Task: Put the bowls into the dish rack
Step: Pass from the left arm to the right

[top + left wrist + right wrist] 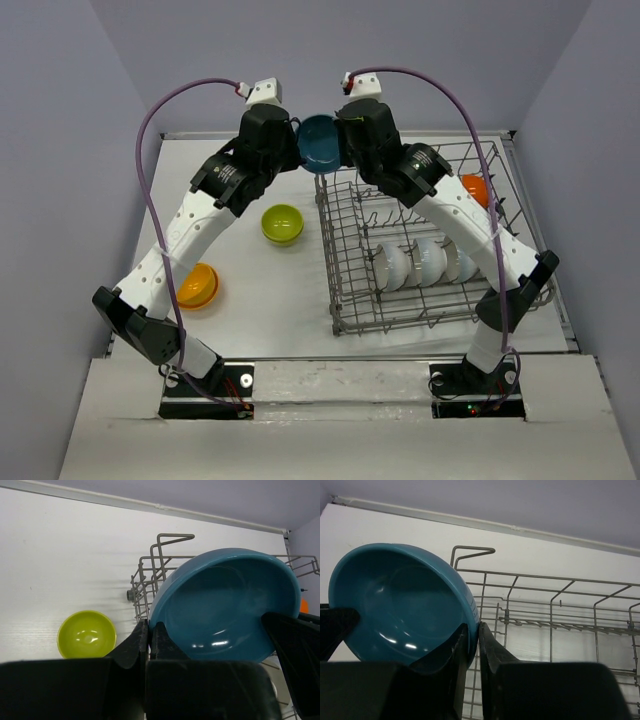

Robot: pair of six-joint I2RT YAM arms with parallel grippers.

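Left gripper (150, 641) clenched the blue bowl (225, 605) by its rim and right gripper (473, 641) pinched the opposite edge. The dish rack (550, 610) corner sat just beneath, and white table (60, 555) stretched beyond both claws.

No text, labels, brand names, numbers or signs can be read in any of the three views.

Bright, even overhead light; small glare spots on the blue bowl (225, 605).
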